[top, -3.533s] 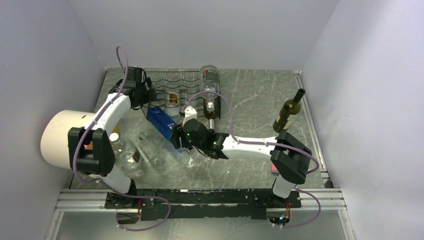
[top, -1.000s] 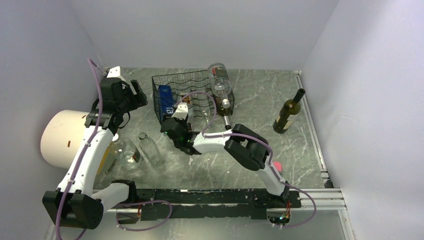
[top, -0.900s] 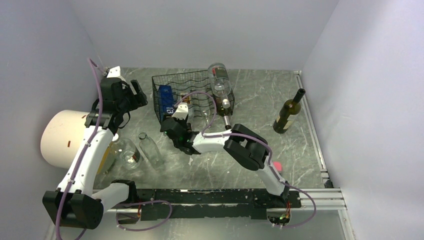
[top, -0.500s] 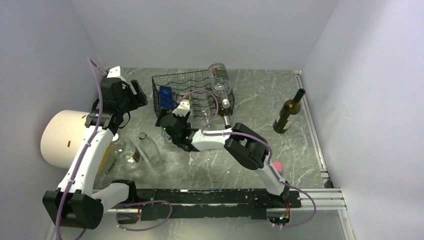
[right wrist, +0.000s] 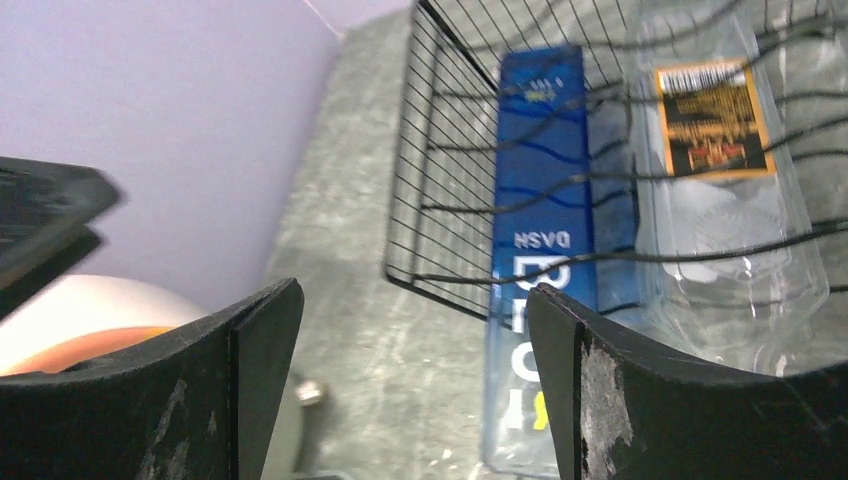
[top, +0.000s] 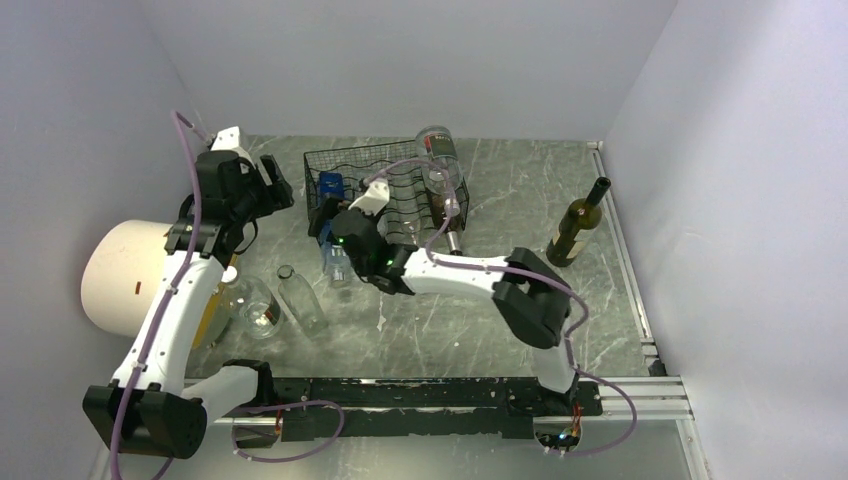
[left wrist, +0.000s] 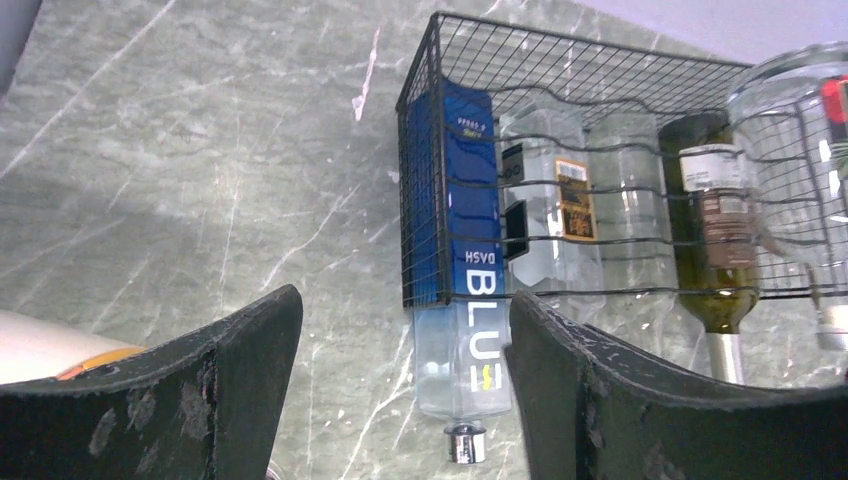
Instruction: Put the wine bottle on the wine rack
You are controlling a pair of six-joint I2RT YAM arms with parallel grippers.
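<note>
Wine bottle [left wrist: 470, 270], blue-labelled, lies in the end slot of the wine rack [left wrist: 600, 80], neck protruding; we judge it not yet fully in. Our right end effector [right wrist: 415, 295] and left end effector [left wrist: 405, 300] gape wide, empty; a push further into the rack remains.

Both arms far forward, left gripper [top: 274, 190] and right gripper [top: 326, 222] alike empty, jaws apart.
</note>
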